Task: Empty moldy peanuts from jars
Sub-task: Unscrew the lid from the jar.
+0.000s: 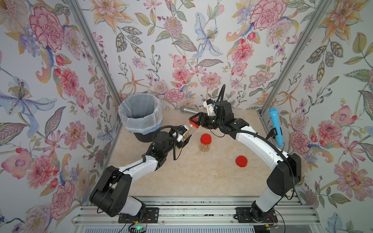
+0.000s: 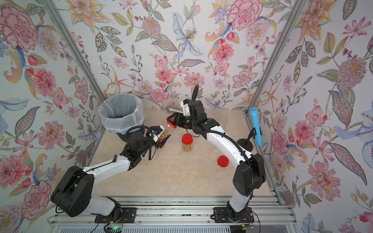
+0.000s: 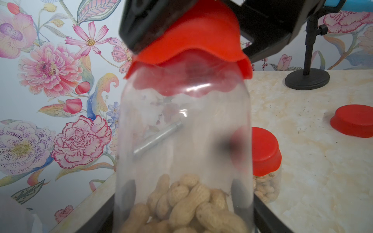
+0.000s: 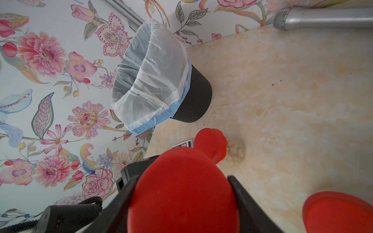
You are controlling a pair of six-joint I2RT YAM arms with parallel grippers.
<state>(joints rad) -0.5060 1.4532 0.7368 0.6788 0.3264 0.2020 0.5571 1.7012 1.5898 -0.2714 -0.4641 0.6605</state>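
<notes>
Above the table (image 1: 191, 171), near the lined bin (image 4: 193, 96): my left end effector (image 1: 184, 139) clamps the clear body of the held jar (image 3: 181, 141), which is tilted in the air. My right end effector (image 1: 194, 122) is closed round its red lid (image 4: 181, 191), one jaw pressed to each side. The peanuts (image 3: 185, 205) lie heaped at the jar's base.

I judge the jar light, thin-walled and slippery, so it wants a firm mid-wall hold. The lid looks soft, best taken evenly on its skirt.

Only the left wrist view shows the lid's rim buckling wavy; both wrist views show both jaws on it. A second jar (image 1: 205, 146) stands capped on the table, with a loose lid (image 1: 241, 161) lying nearby.
</notes>
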